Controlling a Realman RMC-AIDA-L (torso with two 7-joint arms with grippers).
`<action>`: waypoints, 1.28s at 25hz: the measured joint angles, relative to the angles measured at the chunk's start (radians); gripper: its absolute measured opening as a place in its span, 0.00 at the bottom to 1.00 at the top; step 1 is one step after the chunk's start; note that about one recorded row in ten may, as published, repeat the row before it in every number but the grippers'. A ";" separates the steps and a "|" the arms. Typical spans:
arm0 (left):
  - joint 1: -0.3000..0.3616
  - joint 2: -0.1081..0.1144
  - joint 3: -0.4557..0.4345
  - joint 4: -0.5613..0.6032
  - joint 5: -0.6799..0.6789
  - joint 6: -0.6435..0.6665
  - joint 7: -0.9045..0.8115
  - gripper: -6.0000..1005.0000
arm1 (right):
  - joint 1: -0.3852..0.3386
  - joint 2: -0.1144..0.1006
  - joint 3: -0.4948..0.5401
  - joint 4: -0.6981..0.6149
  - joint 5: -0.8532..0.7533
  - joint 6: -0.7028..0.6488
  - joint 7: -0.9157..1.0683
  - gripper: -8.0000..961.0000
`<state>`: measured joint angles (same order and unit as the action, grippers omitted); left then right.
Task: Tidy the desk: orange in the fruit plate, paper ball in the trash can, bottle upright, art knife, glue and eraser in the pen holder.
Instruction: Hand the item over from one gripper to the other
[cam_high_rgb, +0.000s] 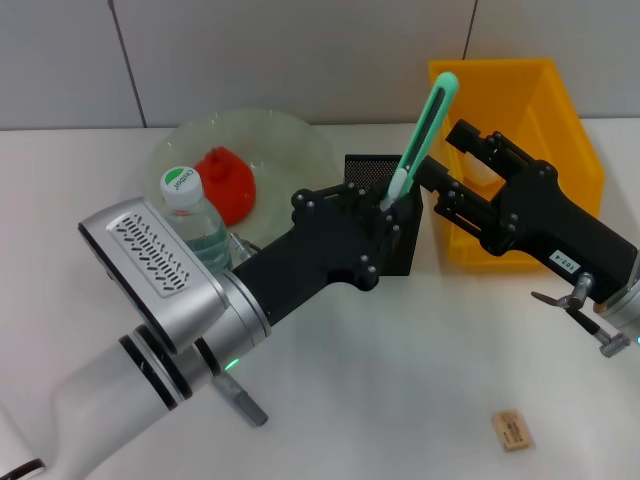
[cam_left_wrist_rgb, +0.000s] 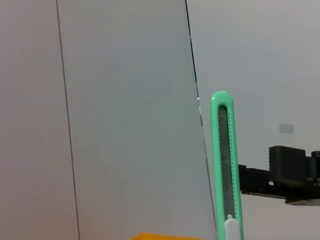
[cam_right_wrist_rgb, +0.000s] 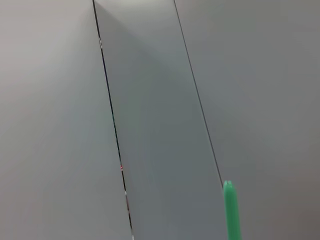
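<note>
A green art knife (cam_high_rgb: 425, 130) stands tilted over the black mesh pen holder (cam_high_rgb: 372, 172), its lower end between the fingers of my left gripper (cam_high_rgb: 392, 207), which is shut on it. The left wrist view shows the knife (cam_left_wrist_rgb: 223, 160) close up against the wall. My right gripper (cam_high_rgb: 428, 178) reaches in from the right, close beside the knife. The orange (cam_high_rgb: 226, 183) lies in the glass fruit plate (cam_high_rgb: 290, 140). A bottle (cam_high_rgb: 192, 220) stands upright. The eraser (cam_high_rgb: 512, 430) lies at the front right. The paper ball is partly visible in the yellow bin; the glue is out of view.
A yellow bin (cam_high_rgb: 560, 110) stands right of the pen holder, behind my right arm. In the right wrist view only the wall and the knife tip (cam_right_wrist_rgb: 230, 212) appear. My left arm's silver body covers the table's front left.
</note>
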<state>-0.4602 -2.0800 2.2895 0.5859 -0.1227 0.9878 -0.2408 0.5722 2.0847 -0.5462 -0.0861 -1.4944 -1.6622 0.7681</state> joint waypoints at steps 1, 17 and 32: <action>0.000 0.000 0.001 0.000 0.000 0.000 0.000 0.25 | 0.000 0.000 0.000 0.000 0.000 0.000 0.000 0.71; 0.017 0.000 0.007 -0.001 0.004 -0.026 0.001 0.26 | 0.002 0.003 -0.001 0.023 -0.003 0.042 -0.004 0.70; 0.037 0.000 0.038 0.000 0.001 -0.025 0.002 0.26 | -0.003 0.003 -0.027 0.078 -0.002 0.090 -0.069 0.70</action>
<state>-0.4233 -2.0800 2.3270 0.5860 -0.1216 0.9628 -0.2386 0.5691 2.0878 -0.5734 -0.0086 -1.4964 -1.5723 0.6992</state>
